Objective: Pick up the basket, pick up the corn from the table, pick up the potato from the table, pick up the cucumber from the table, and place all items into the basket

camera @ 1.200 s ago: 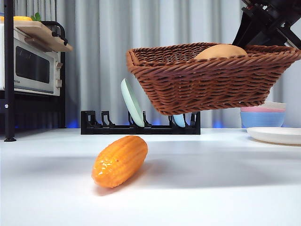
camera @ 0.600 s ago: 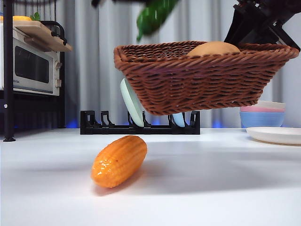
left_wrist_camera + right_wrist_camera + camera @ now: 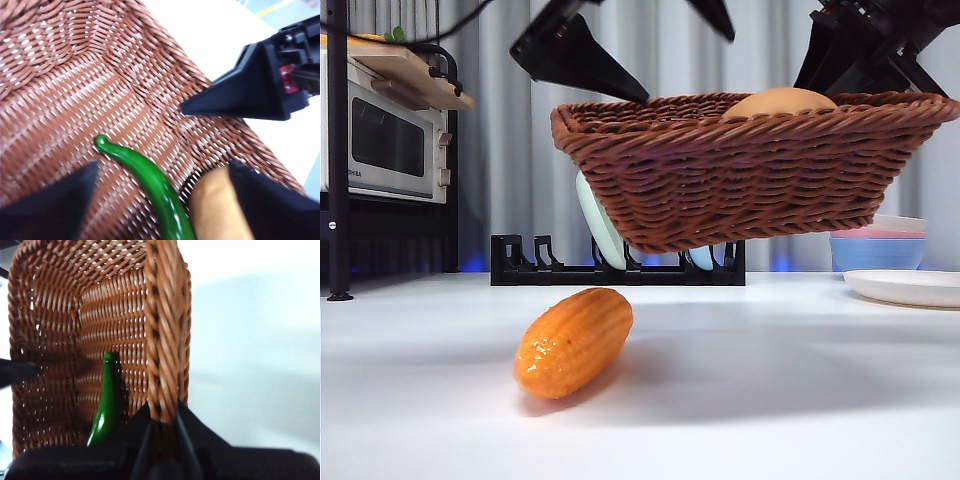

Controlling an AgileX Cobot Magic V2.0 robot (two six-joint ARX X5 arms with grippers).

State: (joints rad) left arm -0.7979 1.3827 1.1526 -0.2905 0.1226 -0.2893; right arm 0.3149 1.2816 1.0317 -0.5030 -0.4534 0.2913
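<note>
The brown woven basket (image 3: 750, 180) hangs in the air above the table (image 3: 770, 400), and my right gripper (image 3: 162, 421) is shut on its rim; the front view shows this gripper (image 3: 865, 50) at the top right. Inside the basket lie the green cucumber (image 3: 150, 182) and the tan potato (image 3: 215, 207). From the right wrist the cucumber (image 3: 105, 405) rests along the basket wall. My left gripper (image 3: 162, 167) hovers open just above the cucumber, over the basket's left half (image 3: 690, 70). The orange corn (image 3: 575, 340) lies on the table, below and in front of the basket's left end.
A black dish rack (image 3: 620, 270) with pale plates stands behind the basket. Stacked pastel bowls (image 3: 880, 245) and a white plate (image 3: 910, 287) sit at the right. A toaster oven (image 3: 385, 140) on a dark shelf stands at the far left.
The cucumber, held above the basket half a second ago, now lies inside it and my left gripper has opened. The basket has drifted slightly to the left.
</note>
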